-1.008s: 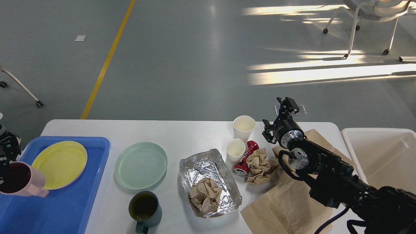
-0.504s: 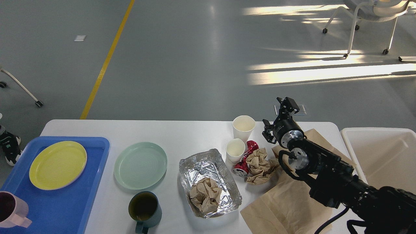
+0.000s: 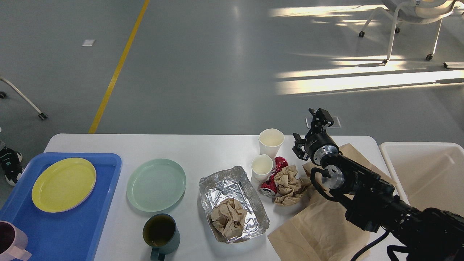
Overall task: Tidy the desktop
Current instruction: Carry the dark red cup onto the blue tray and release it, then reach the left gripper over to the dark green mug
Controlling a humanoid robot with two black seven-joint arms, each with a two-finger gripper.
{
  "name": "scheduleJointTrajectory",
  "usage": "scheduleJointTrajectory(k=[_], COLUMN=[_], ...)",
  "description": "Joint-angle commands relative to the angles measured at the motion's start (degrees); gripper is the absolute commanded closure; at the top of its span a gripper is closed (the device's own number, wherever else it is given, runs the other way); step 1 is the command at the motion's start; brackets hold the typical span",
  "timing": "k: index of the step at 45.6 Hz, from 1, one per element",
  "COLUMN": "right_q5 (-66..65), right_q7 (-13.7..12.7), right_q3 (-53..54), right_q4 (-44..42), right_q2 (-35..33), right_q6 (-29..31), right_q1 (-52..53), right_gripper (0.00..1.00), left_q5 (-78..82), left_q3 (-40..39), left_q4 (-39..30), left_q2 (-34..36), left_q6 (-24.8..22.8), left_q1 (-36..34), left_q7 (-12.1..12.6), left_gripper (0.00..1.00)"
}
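Note:
The white desktop point(image 3: 210, 148) holds a pale green plate point(image 3: 156, 184), a dark teal mug point(image 3: 161, 233), a foil tray point(image 3: 239, 177) with crumpled brown paper point(image 3: 229, 217) in it, two white paper cups point(image 3: 271, 141) point(image 3: 262, 167), a crushed red can point(image 3: 271, 183), a second crumpled paper point(image 3: 290, 185) and a flat brown paper bag point(image 3: 319, 228). My right gripper point(image 3: 309, 129) is open and empty, raised just right of the taller cup. A pink cup point(image 3: 9, 244) stands at the blue tray's near left corner. My left gripper is out of view.
The blue tray point(image 3: 72, 232) at the left carries a yellow plate point(image 3: 63, 184). A white plastic bin point(image 3: 427, 174) stands off the table's right end. My right arm lies over the paper bag. Chairs on wheels stand on the grey floor beyond.
The pink cup, held at the left edge by my left gripper a second ago, now sits low on the blue tray. The left gripper has left the view. The right arm has not moved.

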Motion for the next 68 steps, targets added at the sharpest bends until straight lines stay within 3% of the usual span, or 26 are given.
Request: scheduleJointTrajectory(k=[1, 9, 17, 20, 28, 39, 53, 68], right_q5=[0.0, 0.0, 0.0, 0.0, 0.0, 0.0, 0.0, 0.0], right_q7=[0.0, 0.0, 0.0, 0.1, 0.0, 0.1, 0.1, 0.1], right_q3=[0.0, 0.0, 0.0, 0.0, 0.0, 0.0, 0.0, 0.0], right_q4=[0.0, 0.0, 0.0, 0.0, 0.1, 0.0, 0.0, 0.0], right_q2=[0.0, 0.0, 0.0, 0.0, 0.0, 0.0, 0.0, 0.0], right_q6=[0.0, 0.0, 0.0, 0.0, 0.0, 0.0, 0.0, 0.0], right_q1=[0.0, 0.0, 0.0, 0.0, 0.0, 0.0, 0.0, 0.0], right_gripper=[0.0, 0.0, 0.0, 0.0, 0.0, 0.0, 0.0, 0.0], left_q5=[0.1, 0.1, 0.1, 0.1, 0.0, 0.0, 0.0, 0.0], left_q3=[-1.8, -1.8, -1.7, -1.4, 0.3, 10.2, 15.6, 14.6], left_q4=[0.0, 0.0, 0.0, -0.2, -0.6, -0.8, -5.9, -9.2], left_q2=[-0.1, -0.1, -0.1, 0.0, 0.5, -0.5, -16.1, -32.6], left_q6=[0.0, 0.0, 0.0, 0.0, 0.0, 0.0, 0.0, 0.0], left_q1=[1.5, 1.6, 1.6, 1.3, -1.7, -11.3, -22.5, -26.4], left_q7=[0.2, 0.1, 0.0, 0.0, 0.1, 0.1, -0.1, -0.2], left_gripper=[0.83, 0.7, 0.21, 0.11, 0.08, 0.06, 0.06, 0.05])
